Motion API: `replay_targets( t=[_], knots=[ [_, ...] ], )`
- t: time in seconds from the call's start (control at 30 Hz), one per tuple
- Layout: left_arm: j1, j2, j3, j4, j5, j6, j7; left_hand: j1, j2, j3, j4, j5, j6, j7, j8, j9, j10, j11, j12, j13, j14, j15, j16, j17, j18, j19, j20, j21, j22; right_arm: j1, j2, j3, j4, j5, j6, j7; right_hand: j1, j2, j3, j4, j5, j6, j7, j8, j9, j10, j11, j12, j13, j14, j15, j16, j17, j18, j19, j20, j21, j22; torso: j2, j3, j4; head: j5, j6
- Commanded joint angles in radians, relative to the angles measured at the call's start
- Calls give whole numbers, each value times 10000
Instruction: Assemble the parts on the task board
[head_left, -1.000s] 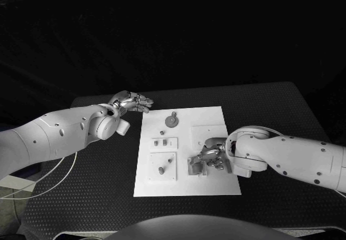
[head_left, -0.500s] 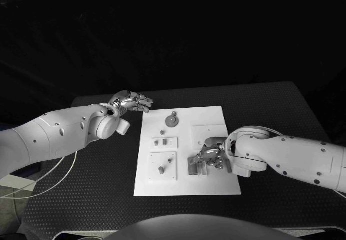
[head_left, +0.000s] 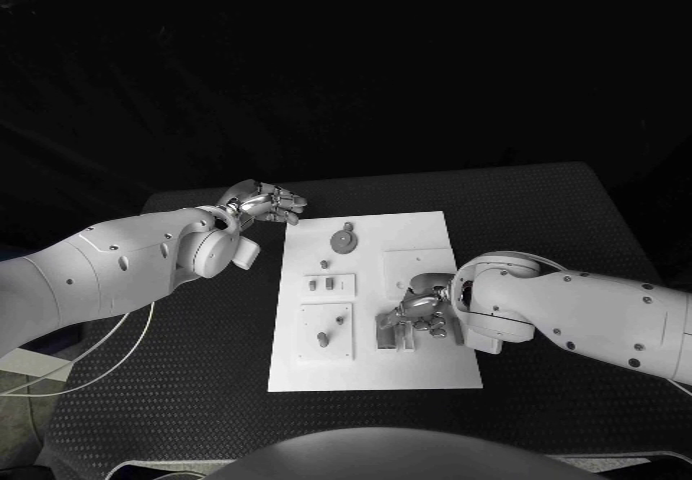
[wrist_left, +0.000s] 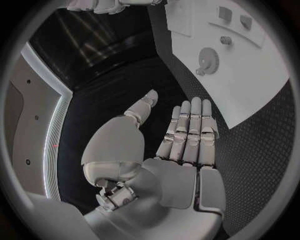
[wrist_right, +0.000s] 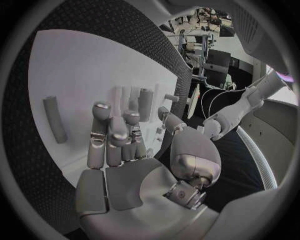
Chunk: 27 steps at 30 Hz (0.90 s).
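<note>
- A black table (head_left: 548, 230) with a dotted, textured top fills the middle of the scene.
- Behind the table everything is dark.
- Pale cables (head_left: 87, 365) hang near its left edge.
- Desks with monitors (wrist_right: 215, 57) stand in a lit room beyond.

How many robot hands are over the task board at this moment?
1. The right hand is over the task board, on its right half. The left hand hovers off its far-left corner.

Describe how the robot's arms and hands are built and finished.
Both arms are smooth white shells with small dark dots. The left robot hand and right robot hand are silver metal with segmented fingers and pale pads. A thin white cable loops under the left arm.
</note>
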Motion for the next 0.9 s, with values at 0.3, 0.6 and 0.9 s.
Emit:
replay_targets(
  t=[0.3, 0.6, 0.9],
  knots=[
    [10, -6, 6, 24, 15, 125, 71, -121, -6, -29, 15, -25, -78, -6, 41, -18, -50, 36, 40, -18, 22, 57, -50, 24, 61, -36, 24, 65, -14, -41, -592, -25, 556, -1067, -467, 298, 444, 14, 55, -289, 38, -135, 98, 24, 60, -33, -21, 19, 18, -37, -12, -34, 24, 297, 12, -26, 8, 195, -4, 7, -3, 3, 13],
    [10, -14, 5, 30, 15, 118, 64, -124, -8, -29, 16, -25, -78, -6, 43, -20, -50, 37, 40, -20, 23, 57, -57, 33, 61, -37, 25, 66, -16, 385, -1322, 257, 743, -1673, -470, 82, 504, 27, -5, -378, 38, -34, 65, 83, 101, 42, -50, 45, 4, 27, -38, -32, 16, 297, 71, -24, 28, 189, -5, 1, -6, -50, 64],
    [10, -5, 5, 35, -7, 125, 44, -132, -8, -30, 21, -25, -75, -6, 47, -21, -49, 41, 41, -22, 29, 57, -62, 44, 62, -34, 25, 69, -17, 719, -1972, 314, 806, -2323, 636, -22, 568, 363, -114, -536, 37, 428, -99, 366, 304, 350, -202, 88, -74, 199, -170, 48, 67, 297, 205, -8, 128, 209, -2, 9, -11, -135, 103]
  ],
)
